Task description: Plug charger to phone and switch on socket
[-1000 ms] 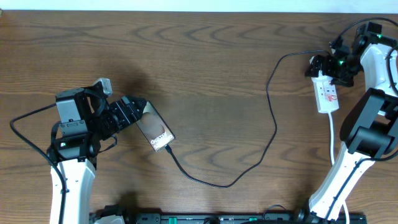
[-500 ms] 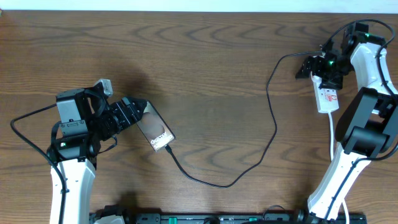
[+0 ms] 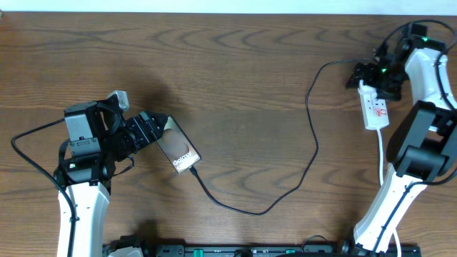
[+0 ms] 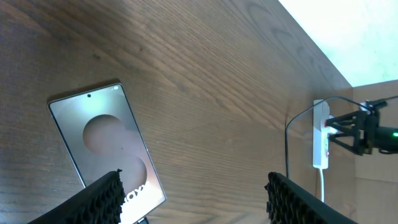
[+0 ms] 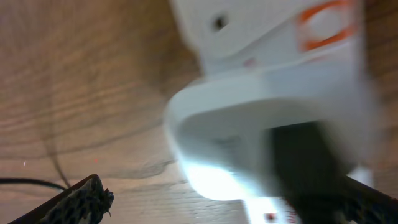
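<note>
The phone (image 3: 178,148) lies flat on the table with its "Galaxy" lettering up, and also shows in the left wrist view (image 4: 102,140). The charger cable (image 3: 314,146) meets the phone's near end and loops across to a black plug (image 3: 363,71) at the far end of the white socket strip (image 3: 375,108). My left gripper (image 3: 146,132) is open at the phone's far-left end, and in its wrist view (image 4: 199,205) one finger overlaps the phone. My right gripper (image 3: 368,75) is open, its fingers (image 5: 224,208) either side of the blurred strip end (image 5: 261,93).
The strip's white cord (image 3: 381,153) runs towards the front beside my right arm's base. A black cable loop (image 3: 28,143) hangs left of my left arm. The table's far edge meets a white wall. The strip shows small in the left wrist view (image 4: 320,140).
My right gripper shifted a little left over the strip's far end, then back slightly right. The left arm, phone and cable have not moved.
</note>
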Tool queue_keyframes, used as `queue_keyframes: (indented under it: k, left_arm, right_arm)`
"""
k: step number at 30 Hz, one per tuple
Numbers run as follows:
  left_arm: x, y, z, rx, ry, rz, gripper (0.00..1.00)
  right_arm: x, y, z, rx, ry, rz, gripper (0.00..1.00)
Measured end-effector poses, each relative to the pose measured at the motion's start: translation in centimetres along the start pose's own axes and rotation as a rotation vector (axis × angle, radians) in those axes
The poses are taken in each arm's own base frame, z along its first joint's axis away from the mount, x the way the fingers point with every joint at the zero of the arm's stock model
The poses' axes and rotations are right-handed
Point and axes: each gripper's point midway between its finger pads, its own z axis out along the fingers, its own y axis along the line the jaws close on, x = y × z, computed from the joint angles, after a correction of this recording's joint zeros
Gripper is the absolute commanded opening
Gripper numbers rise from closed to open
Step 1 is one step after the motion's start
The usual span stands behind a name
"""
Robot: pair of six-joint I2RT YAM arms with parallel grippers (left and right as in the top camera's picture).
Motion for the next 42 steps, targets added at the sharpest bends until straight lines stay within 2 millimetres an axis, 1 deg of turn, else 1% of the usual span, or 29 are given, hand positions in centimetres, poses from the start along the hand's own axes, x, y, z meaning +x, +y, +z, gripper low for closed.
queue_keyframes:
  k: [3,6,17,31,42]
  left_arm:
    - [0.0,0.1,0.0,-0.004,-0.001,0.000,0.71]
    - [0.0,0.1,0.0,-0.004,-0.001,0.000,0.71]
    - [0.0,0.1,0.0,-0.004,-0.001,-0.001,0.71]
    - [0.0,0.1,0.0,-0.004,0.000,-0.001,0.71]
    - [0.2,0.2,0.0,-0.008,0.006,-0.006,0.71]
  right_arm:
    - [-1.9,-1.0,-1.1,0.006,-0.073,0.000,0.99]
    - [-2.5,-1.1,-1.4,0.005,-0.096,-0.002,0.99]
    - [-2.6,-0.4,-1.3,0.006,-0.097,-0.021,0.99]
    - [-2.5,-0.4,-1.2,0.012,-0.092,-0.026,0.99]
    - [-1.8,-0.4,-1.1,0.012,-0.065,-0.019,0.99]
